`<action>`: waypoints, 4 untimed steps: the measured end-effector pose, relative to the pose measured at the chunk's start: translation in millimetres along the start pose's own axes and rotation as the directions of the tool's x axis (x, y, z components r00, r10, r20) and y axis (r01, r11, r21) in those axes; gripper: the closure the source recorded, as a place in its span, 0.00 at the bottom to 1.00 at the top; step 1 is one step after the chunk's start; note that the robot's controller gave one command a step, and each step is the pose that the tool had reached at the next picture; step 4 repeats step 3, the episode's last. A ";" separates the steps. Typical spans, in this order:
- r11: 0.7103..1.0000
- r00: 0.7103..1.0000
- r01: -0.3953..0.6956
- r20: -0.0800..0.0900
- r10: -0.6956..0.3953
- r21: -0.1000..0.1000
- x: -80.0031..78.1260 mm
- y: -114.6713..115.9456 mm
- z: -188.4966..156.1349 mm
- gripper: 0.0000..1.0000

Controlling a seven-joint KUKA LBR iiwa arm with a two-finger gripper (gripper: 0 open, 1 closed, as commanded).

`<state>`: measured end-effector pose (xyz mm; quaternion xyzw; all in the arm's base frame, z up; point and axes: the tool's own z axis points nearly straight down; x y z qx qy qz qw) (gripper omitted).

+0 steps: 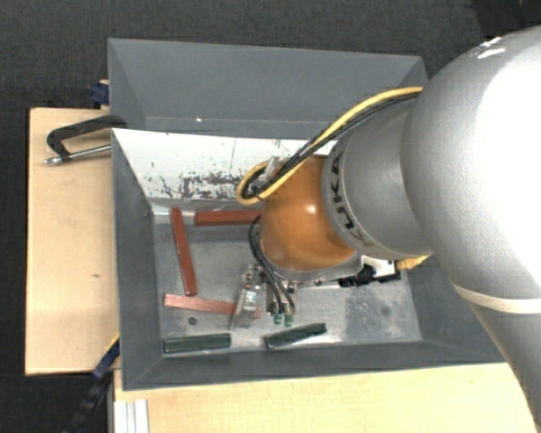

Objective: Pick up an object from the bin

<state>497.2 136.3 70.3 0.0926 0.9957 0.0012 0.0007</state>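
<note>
End effector (263, 308) is low over the bin floor, front centre of the grey bin (131, 269). Released or clenched: cannot tell, since the orange wrist cover (298, 228) and dark cabling hide its tip. Nothing can be seen held.

Nearest thing: pale red flat stick (198, 303), lying roughly level, its right end just beside or under the end effector. Probably the candidate, but not certain. It lies flat on the floor, so I judge a grasp must straddle its narrow width, squarely across the long axis and low enough to catch the edges. A hold near one end would likely let it swing on the lift.

Just in front: a dark green stick (295, 336), slightly tilted, near the front wall and close enough to be nudged. A second green stick (197, 342) lies front left, apart.

Further back: a red-brown stick (183, 251) runs nearly front to back, its lower end close to the pale one. Another red-brown stick (225, 216) lies along the rear wall, its right end close to the orange wrist cover.
</note>
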 end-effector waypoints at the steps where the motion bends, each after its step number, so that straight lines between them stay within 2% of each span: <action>1: 1.000 1.000 0.000 -0.001 0.000 0.001 -0.1 -0.1 -1.2 1.00; 2: 0.991 0.991 0.132 0.013 -0.132 -0.003 -9.7 62.4 -20.8 1.00; 3: 0.989 0.989 0.148 0.007 -0.148 -0.001 -7.0 -8.0 -207.9 1.00; 4: 0.989 0.989 0.148 0.007 -0.148 -0.001 -7.0 -8.0 -207.9 1.00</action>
